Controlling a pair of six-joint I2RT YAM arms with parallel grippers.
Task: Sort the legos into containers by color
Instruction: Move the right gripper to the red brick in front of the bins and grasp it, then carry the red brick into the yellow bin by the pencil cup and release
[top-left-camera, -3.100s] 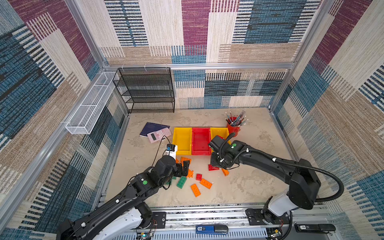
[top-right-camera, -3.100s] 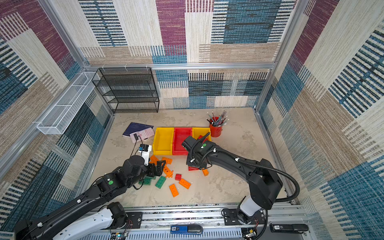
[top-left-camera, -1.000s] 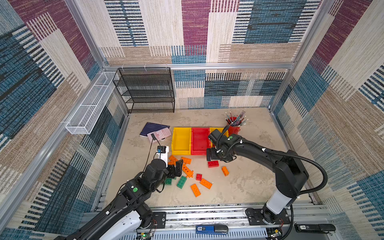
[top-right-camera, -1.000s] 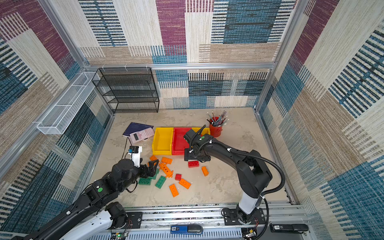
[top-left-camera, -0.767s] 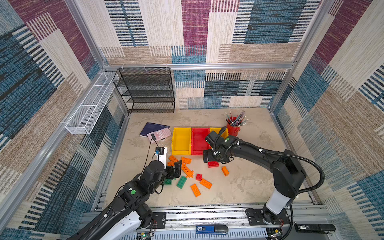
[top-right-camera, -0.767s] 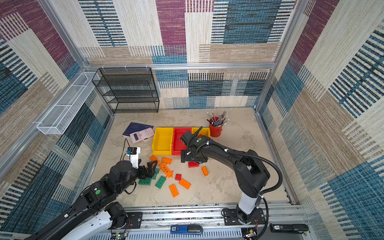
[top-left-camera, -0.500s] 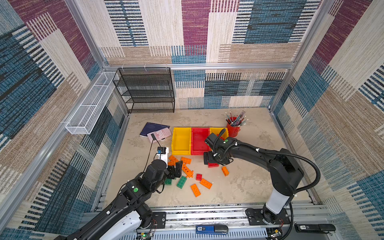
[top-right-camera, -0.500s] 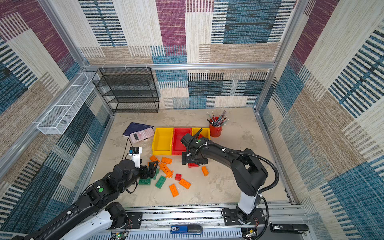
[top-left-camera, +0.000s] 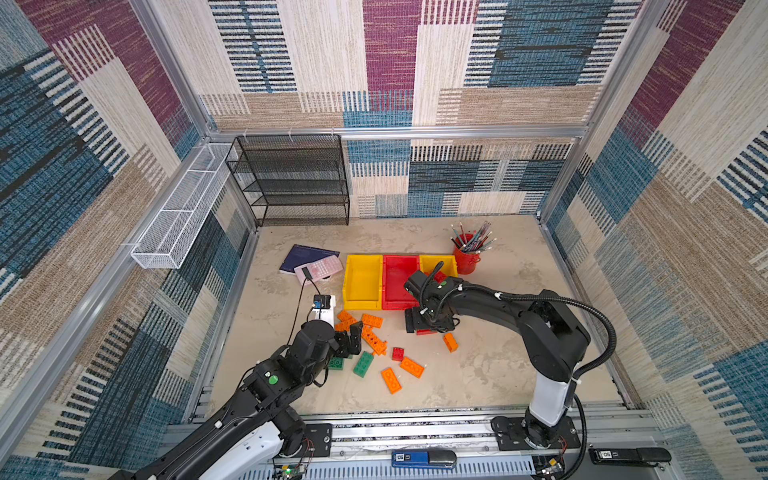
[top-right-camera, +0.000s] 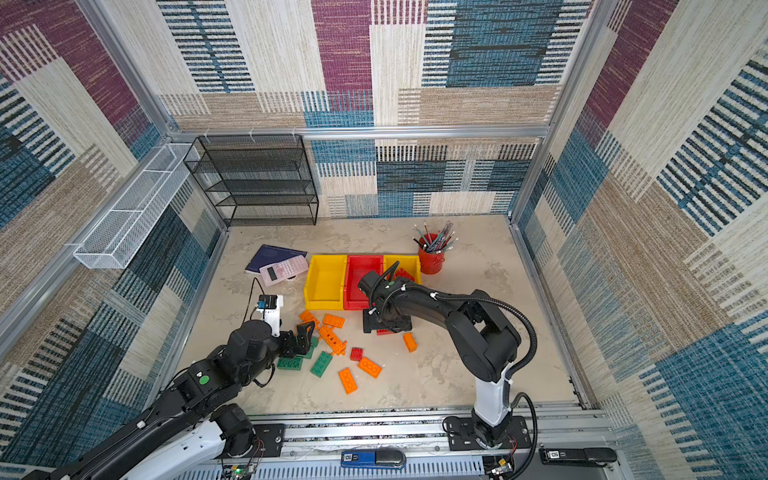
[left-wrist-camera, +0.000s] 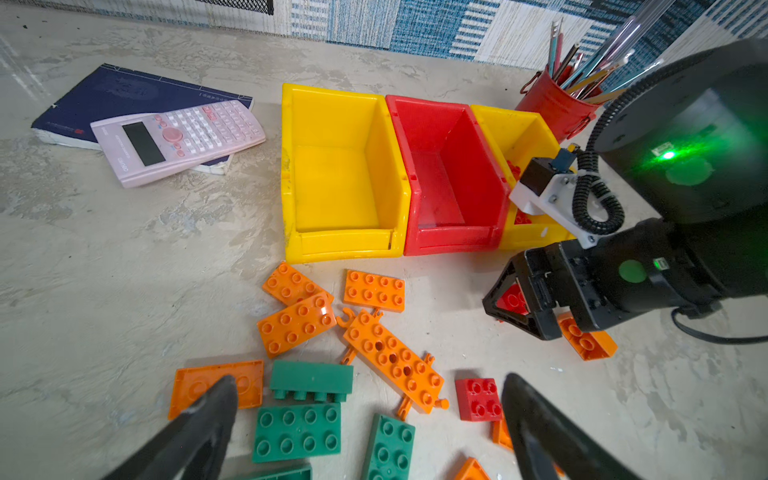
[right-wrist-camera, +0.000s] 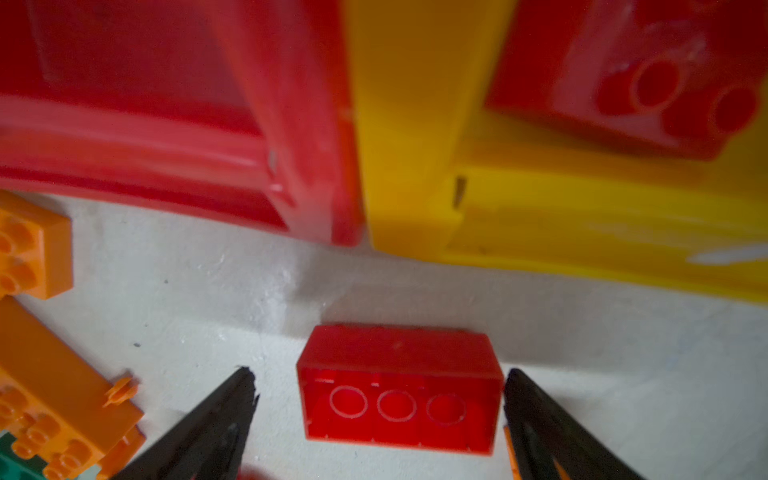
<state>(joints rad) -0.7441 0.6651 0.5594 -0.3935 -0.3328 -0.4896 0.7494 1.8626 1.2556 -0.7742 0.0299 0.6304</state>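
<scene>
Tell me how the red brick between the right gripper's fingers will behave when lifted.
The red brick looks like hollow hard plastic, so probably stiff and light. Its smooth flat sides might slip slightly. Boxy shape, so unlikely to roll.

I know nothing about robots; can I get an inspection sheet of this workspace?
Surface: mottled beige tabletop.
Job's things: orange, green and red studded plastic bricks lie loose; left yellow plastic bin and middle red plastic bin look empty, right yellow plastic bin holds red bricks.
Clutter: navy notebook under pink calculator; red pencil cup; black mesh shelf; white wire basket.
Hands: left hand open above the loose bricks; right hand open astride an upturned red brick.
Cables: coiled black cable on right arm; thin black cable above left arm.
Surroundings: woven patchwork walls, aluminium frame.
</scene>
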